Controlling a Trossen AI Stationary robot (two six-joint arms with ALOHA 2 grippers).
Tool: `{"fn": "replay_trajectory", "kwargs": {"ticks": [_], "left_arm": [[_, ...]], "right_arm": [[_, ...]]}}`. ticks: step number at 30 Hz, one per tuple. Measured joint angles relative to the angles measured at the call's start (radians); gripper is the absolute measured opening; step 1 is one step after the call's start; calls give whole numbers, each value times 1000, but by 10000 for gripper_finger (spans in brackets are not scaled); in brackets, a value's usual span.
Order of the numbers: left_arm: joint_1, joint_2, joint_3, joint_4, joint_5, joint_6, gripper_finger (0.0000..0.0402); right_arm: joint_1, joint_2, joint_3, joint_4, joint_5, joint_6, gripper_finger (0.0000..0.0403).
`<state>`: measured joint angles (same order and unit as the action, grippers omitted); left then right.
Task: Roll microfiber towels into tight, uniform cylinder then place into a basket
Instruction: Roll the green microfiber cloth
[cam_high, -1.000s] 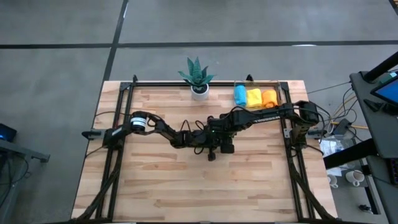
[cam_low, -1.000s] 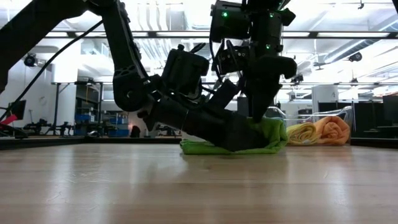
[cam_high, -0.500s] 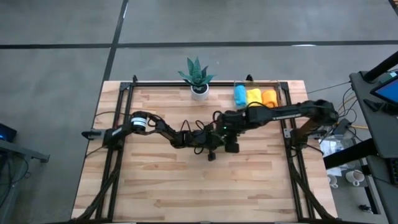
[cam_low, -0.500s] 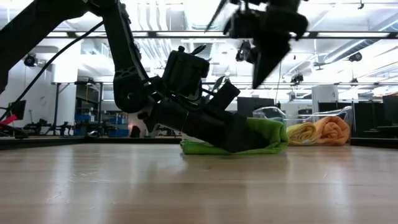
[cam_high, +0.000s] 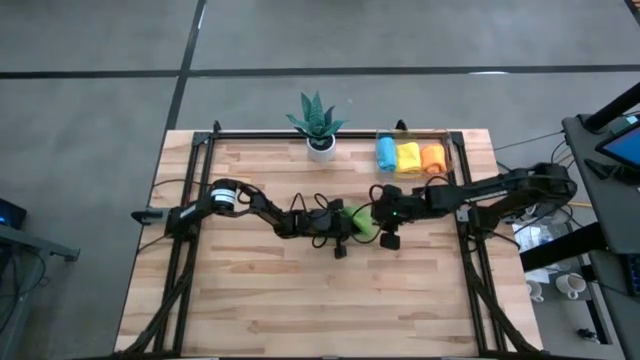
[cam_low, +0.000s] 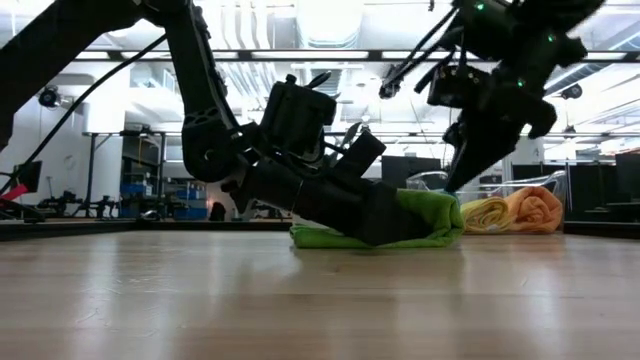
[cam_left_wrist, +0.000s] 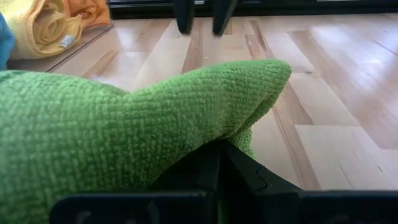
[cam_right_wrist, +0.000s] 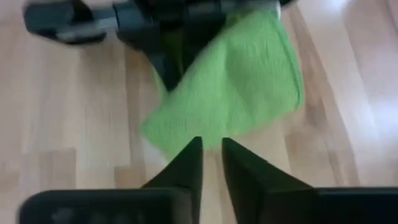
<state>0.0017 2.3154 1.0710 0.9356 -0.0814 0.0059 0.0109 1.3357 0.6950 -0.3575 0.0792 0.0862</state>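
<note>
A green microfiber towel (cam_high: 360, 222) lies partly rolled at mid-table, its underside on the wood (cam_low: 330, 238). My left gripper (cam_low: 392, 222) reaches into it, shut, slanting down from the table's left. To the towel's right, my right gripper (cam_right_wrist: 211, 155) hangs above the table with a narrow empty gap between its fingers; it also shows beyond the towel in the left wrist view (cam_left_wrist: 202, 17). The clear basket (cam_high: 452, 150) at the far right holds blue (cam_high: 386, 153), yellow (cam_high: 408, 155) and orange (cam_high: 431, 157) rolls. My left gripper has its shut fingers (cam_left_wrist: 239, 171) inside the green towel's rolled end, with the cloth (cam_left_wrist: 186, 112) wrapped over them. The fingers slant down from the table's left. The cloth hides which layer or edge sits between them. The towel rests on the table.
A spiky green plant in a white pot (cam_high: 318, 128) stands at the far edge, left of the basket. A black frame (cam_high: 330, 133) borders the table. Bare wood lies all along the near half (cam_high: 330, 300).
My right gripper has swung from the green towel toward the table's right edge, tipping steeper as it went. It now hangs beside the towel instead of over it. The towel and my left gripper have kept still.
</note>
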Motion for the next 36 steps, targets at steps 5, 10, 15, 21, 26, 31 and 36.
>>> {"fn": "replay_trajectory", "kwargs": {"ticks": [5, 10, 15, 21, 26, 31, 36], "left_arm": [[-1, 0, 0, 0, -3, 0, 0], [-2, 0, -1, 8, -3, -1, 0], [-2, -7, -1, 10, -3, 0, 0], [-3, -75, -6, -73, -3, -1, 0], [-3, -139, -8, -170, -3, 1, 0], [-3, -152, -9, -179, -3, 5, 0], [-3, -154, -9, -200, -3, 9, 0]], "right_arm": [[0, 20, -113, 189, 0, -18, 14], [0, 25, -191, 399, 1, -44, 9], [0, 26, -221, 512, 0, -63, 9], [0, 29, -225, 561, 0, -91, 9], [0, 41, -225, 579, 0, -93, 9], [0, 99, -225, 630, 0, -91, 9], [0, 163, -225, 719, 0, -101, 9]]}}
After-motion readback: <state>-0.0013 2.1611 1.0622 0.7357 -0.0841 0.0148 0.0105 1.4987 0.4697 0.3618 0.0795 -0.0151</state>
